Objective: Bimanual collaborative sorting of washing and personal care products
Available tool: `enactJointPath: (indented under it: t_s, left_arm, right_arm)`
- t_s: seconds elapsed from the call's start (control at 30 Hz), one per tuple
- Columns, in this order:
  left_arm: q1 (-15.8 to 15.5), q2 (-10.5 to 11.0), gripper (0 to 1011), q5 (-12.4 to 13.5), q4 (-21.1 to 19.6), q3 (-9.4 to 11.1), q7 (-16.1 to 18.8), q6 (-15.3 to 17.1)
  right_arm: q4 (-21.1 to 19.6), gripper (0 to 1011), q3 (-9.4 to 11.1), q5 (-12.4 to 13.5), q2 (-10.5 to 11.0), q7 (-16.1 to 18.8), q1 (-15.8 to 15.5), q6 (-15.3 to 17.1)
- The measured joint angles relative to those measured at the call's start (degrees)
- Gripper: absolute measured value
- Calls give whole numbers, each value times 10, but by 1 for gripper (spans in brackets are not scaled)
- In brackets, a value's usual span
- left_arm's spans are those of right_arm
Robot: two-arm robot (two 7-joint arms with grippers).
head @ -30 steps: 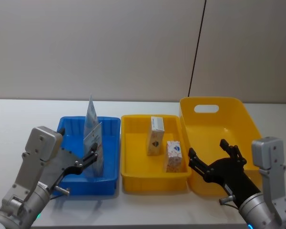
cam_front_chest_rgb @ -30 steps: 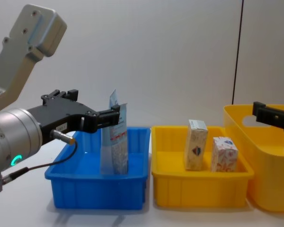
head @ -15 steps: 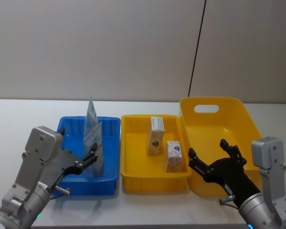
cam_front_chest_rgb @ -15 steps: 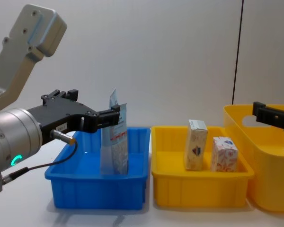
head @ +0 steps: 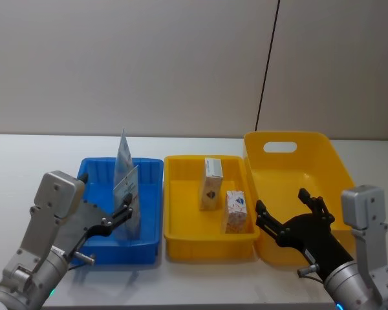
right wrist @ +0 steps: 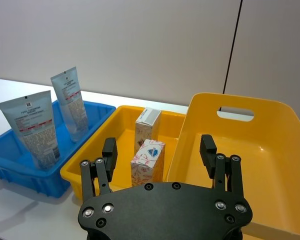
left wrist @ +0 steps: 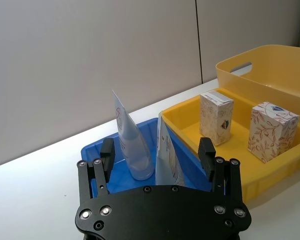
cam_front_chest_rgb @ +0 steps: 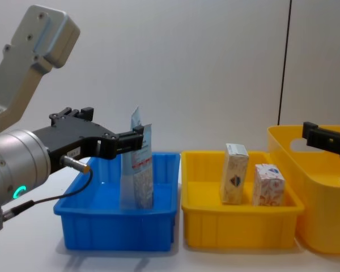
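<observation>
Our left gripper [left wrist: 157, 146] is spread wide short of the nearer tube [cam_front_chest_rgb: 137, 175] standing in the blue tray [cam_front_chest_rgb: 116, 235], and our right gripper [right wrist: 158, 144] hangs equally open just short of the cartons [right wrist: 148, 159], so an off-centre squeeze could topple that tube onto the farther tube [left wrist: 130, 147].

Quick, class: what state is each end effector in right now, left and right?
Left end effector: open, holding nothing.
Right end effector: open, holding nothing.
</observation>
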Motion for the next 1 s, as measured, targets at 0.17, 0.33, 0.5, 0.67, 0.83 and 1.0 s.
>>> enactJointPath:
  t_s: [0.17,0.33,0.5,0.67,0.83,1.0]
  left_arm:
    - [0,0,1001,0,0,0,0,0]
    - [0,0,1001,0,0,-1,-1,0]
    - [3,2,1001,-8,-4,-5,-11,5]
    - [8,8,1001,-23,-11,-12,-24,19]
    - [16,16,1001,-46,-17,-22,-43,42]
    - [18,22,1001,-73,-16,-31,-69,65]
  right_arm:
    - [0,1003,0,0,0,0,0,0]
    - [0,1003,0,0,0,0,0,0]
    - [0,1003,0,0,0,0,0,0]
    - [0,1003,0,0,0,0,0,0]
    - [0,1003,0,0,0,0,0,0]
    - [0,1003,0,0,0,0,0,0]
